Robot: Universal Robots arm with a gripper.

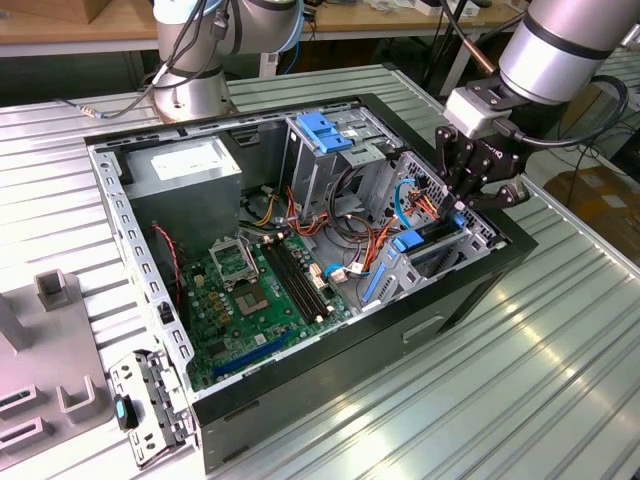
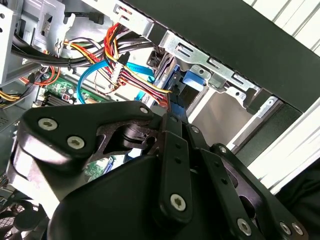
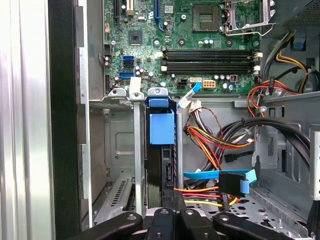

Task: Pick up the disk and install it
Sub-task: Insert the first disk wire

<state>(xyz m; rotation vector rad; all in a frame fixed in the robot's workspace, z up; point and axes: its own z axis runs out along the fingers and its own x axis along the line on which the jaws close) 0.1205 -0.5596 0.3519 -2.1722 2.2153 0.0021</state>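
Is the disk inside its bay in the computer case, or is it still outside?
Inside. The disk stands on edge between the bay's metal walls, and the gripper is right above it. Whether it is fully seated, cannot tell.

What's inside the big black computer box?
Inside the black computer case lie a green motherboard, bundles of coloured cables and the blue-framed disk, standing in a metal bay. The gripper hangs above it. The disk's lower part is hidden by the bay.
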